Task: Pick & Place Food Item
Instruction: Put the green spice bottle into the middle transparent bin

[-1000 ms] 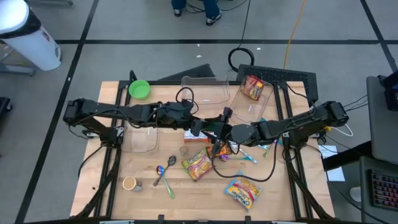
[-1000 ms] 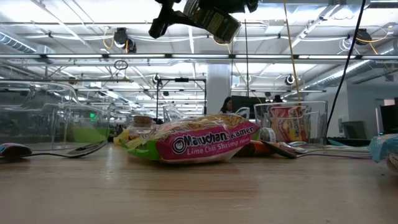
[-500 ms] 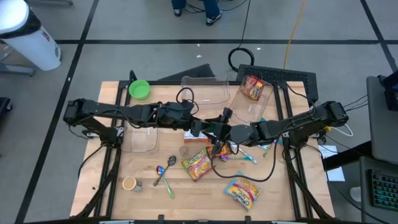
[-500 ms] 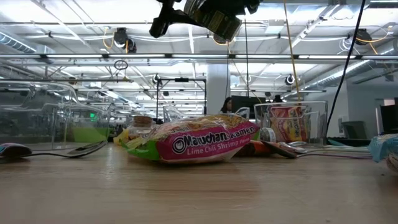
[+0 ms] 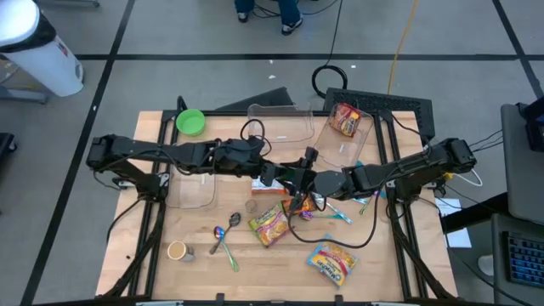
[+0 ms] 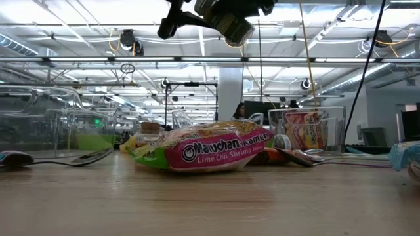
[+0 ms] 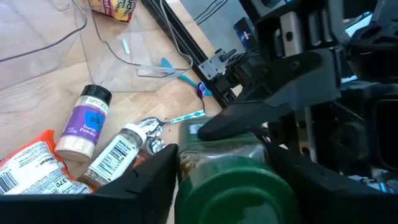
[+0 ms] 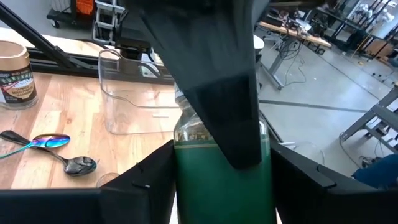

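Above the table [image 5: 195, 255], the green-lidded jar [image 7: 227, 168] is between the left gripper and the right gripper, and I cannot tell which one carries it.

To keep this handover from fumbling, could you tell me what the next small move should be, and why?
Probably hold both still and make one grip firm before the other lets go. The green-lidded jar hangs in the air above the table, between the left gripper and the right gripper, and I cannot tell which one carries it.
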Controlling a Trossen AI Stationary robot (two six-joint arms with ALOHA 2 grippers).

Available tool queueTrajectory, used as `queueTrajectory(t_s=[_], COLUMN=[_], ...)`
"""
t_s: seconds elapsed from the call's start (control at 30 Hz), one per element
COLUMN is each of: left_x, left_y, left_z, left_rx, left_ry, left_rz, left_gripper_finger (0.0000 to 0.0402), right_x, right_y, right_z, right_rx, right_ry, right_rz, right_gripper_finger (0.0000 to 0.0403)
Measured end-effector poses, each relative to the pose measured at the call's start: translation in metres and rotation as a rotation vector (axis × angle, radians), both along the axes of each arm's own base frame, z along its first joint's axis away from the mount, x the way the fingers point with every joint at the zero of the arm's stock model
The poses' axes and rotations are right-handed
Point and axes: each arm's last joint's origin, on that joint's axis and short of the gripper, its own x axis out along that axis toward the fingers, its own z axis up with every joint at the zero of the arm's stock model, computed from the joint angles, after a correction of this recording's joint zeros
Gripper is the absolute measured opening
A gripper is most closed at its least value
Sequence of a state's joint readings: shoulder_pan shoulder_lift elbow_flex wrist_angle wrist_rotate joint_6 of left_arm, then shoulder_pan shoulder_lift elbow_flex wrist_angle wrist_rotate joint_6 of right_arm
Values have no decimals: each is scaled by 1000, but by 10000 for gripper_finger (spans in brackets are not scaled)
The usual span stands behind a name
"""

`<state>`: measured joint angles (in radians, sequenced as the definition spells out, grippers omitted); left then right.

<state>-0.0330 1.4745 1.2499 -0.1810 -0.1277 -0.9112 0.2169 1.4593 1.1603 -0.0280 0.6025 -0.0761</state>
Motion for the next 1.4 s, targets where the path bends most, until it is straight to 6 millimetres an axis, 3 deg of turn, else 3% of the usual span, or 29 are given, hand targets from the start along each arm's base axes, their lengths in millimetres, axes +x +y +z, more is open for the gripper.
queueTrajectory(t_s=[0.23,0.53,0.73,1.0,1.2,1.4], left_x=[0,-11,-33,-71,-70,-58], left_y=[0,15,26,32,30,28], left_z=[1,20,45,79,81,74], left_rx=[21,56,149,359,447,513], left_ry=[-4,-80,-158,-250,-273,-280], left_rz=[-9,-33,-48,-52,-115,-227], left_gripper_finger=[282,286,286,287,287,287], right_x=[0,-7,-21,-40,-41,-38], right_y=[0,-7,-17,-37,-54,-75], right_z=[-1,17,37,68,87,94], right_rx=[12,32,108,326,499,603], right_ry=[-3,-94,-191,-384,-585,-718], right_rz=[-5,-18,-51,39,134,153], right_gripper_finger=[195,195,194,194,194,194])
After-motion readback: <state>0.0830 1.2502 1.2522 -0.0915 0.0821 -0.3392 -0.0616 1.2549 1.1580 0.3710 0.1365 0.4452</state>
